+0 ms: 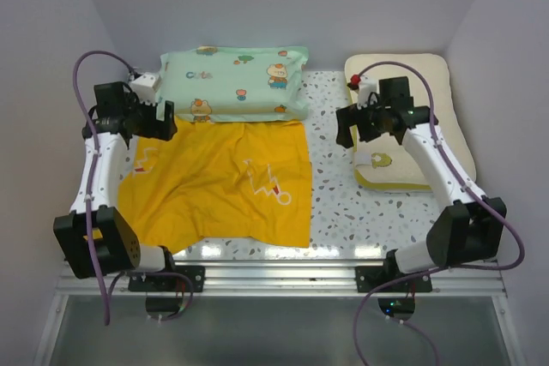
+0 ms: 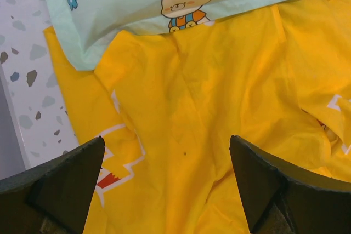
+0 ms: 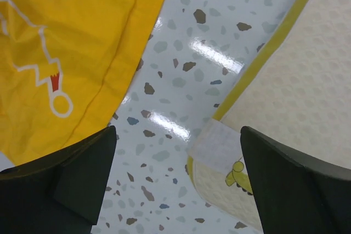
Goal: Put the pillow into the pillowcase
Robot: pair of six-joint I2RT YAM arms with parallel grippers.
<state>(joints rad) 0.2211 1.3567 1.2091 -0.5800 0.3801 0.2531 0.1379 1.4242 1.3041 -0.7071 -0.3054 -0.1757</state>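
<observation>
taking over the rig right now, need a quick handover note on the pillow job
Left end effector: open, empty, above the far left part of the pillowcase.
Right end effector: open, empty, above the bare table between pillowcase and pillow.
Pillowcase: spread wrinkled on the left; a mint-green pillow overlaps its far edge.
Pillow: on the right, fully outside the case.
Done: nothing grasped yet.
Left: open the case, grasp the pillow, slide it in.

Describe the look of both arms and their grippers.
The left arm and right arm have white links with bulky black joints and black bases. A purple cable loops along each. The left gripper and right gripper are black, with broad wedge-shaped fingers.
</observation>
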